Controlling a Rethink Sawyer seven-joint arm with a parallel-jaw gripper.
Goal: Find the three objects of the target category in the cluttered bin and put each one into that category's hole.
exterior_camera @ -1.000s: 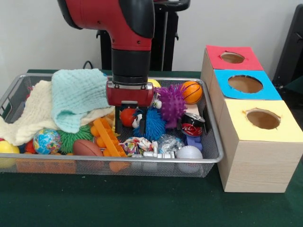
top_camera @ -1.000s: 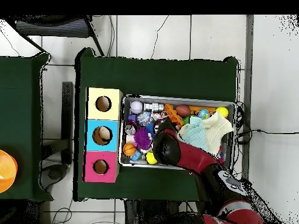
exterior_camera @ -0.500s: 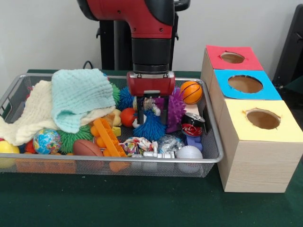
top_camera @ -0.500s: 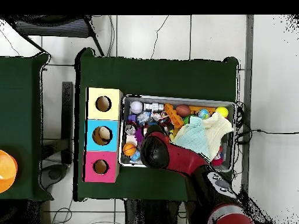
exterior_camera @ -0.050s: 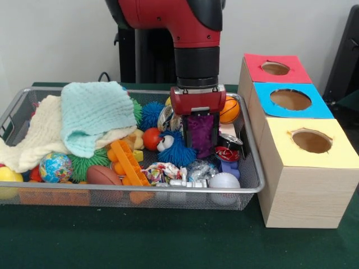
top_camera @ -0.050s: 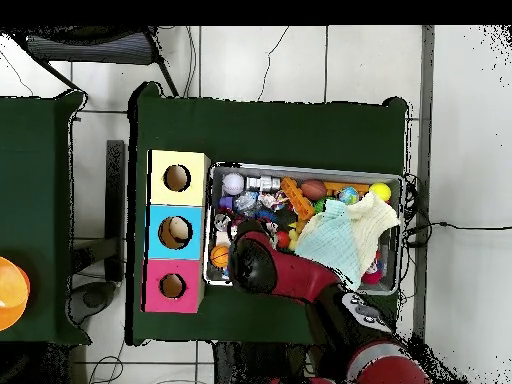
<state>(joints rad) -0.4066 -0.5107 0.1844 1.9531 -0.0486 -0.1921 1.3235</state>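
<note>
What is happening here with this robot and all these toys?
The red Sawyer arm's pincer is down in the wire bin, over the purple spiky ball near the bin's box-side end. Beside the bin stand three boxes with red, blue and yellow holes.

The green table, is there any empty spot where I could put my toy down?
Yes. The green table is bare in front of the wire bin, and along the front of the yellow-topped box. Inside the bin it is crowded: toys and cloths fill it, and the gripper hangs over the purple spiky toy.
</note>
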